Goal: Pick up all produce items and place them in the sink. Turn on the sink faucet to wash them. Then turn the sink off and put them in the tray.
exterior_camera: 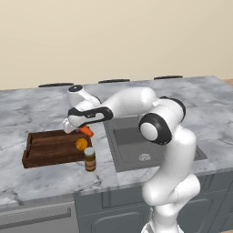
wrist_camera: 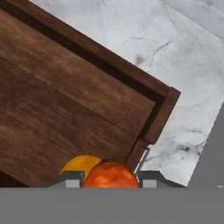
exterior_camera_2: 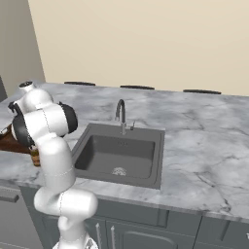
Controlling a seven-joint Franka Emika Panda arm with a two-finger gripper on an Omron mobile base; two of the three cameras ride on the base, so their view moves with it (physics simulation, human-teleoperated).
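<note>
Orange-red carrot piece [wrist_camera: 110, 175] sits clamped between the fingers of my claw [exterior_camera: 78, 129], above the right end of the wooden tray [exterior_camera: 50, 148]. If I let go so near the low wall, it may fall outside onto the marble worktop [exterior_camera: 36, 177], or knock the round orange fruit [exterior_camera: 81, 144] already in the tray.

The tray [exterior_camera: 50, 148] lies on the counter [exterior_camera: 41, 177], left of the sink [exterior_camera: 132, 145]. The round fruit [exterior_camera: 81, 144] sits in the tray; the jar [exterior_camera: 90, 159] stands just before it.
</note>
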